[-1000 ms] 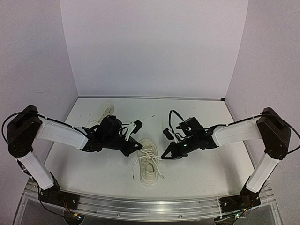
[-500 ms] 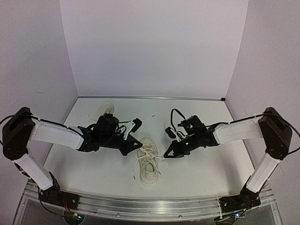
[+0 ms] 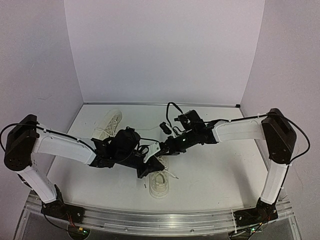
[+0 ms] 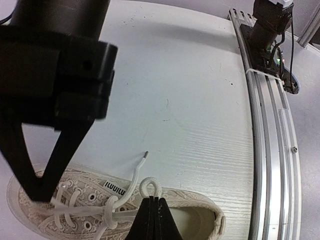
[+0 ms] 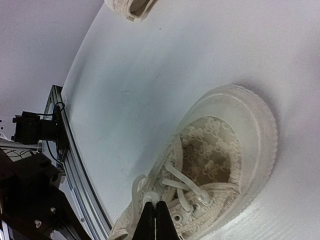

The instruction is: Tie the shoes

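One cream-white shoe lies at the front middle, toe pointing away from the arm bases. My left gripper is over its laces, shut on a small loop of white lace above the shoe's opening. My right gripper reaches in from the right over the toe end, shut on a bend of lace by the eyelets. The two grippers sit close together, nearly crossing. A free lace end trails onto the table. The second shoe lies at the back left, and its heel shows in the right wrist view.
White walls close in the table at the back and both sides. A metal rail runs along the near edge with the arm bases on it. The right arm's fingers show large at the left of the left wrist view.
Both grippers have closed in over the front shoe. The left one moved right and nearer. The right one swung left and farther back to the toe end, and the laces were drawn in with them.
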Controlling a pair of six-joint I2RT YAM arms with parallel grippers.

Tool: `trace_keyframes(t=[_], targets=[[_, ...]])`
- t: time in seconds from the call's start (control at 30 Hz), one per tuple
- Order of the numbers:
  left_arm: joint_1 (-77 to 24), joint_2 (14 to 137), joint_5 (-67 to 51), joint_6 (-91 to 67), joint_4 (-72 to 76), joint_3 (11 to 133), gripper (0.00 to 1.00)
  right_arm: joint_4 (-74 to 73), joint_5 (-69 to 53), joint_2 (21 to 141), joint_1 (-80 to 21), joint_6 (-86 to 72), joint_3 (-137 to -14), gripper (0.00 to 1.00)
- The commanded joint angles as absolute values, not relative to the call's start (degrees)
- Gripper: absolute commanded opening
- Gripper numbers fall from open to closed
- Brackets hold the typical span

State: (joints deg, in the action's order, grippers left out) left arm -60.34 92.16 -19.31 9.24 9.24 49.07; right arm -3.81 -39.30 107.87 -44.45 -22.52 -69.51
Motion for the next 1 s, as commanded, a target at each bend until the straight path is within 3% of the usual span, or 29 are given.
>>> trace_keyframes(t=[0.0, 0.4, 0.6, 0.8, 0.97], targets=[[-61.85, 95.02, -19.25, 13.48, 7.96, 54.23, 0.00, -3.96, -41.89, 110.79, -47.37, -21.64, -74.58, 0.00], [-62.75, 99.66, -13.06, 16.25, 6.41, 57.67, 0.03, -4.31, -45.33, 113.42, -48.67, -21.79, -76.66, 0.00], [-62.66, 97.27, -13.80, 14.56, 3.05, 57.98, 0.29, -4.99, -45.13, 110.52, -47.60, -22.05, -76.33, 0.20], [-61.70, 92.34, -15.93, 12.16, 0.40, 57.42, 0.42, -5.85, -44.22, 105.35, -44.86, -22.21, -75.34, 0.49], [-55.79, 86.14, -21.14, 5.53, 2.33, 54.33, 0.51, -6.96, -43.51, 99.95, -42.52, -22.40, -72.47, 0.58]])
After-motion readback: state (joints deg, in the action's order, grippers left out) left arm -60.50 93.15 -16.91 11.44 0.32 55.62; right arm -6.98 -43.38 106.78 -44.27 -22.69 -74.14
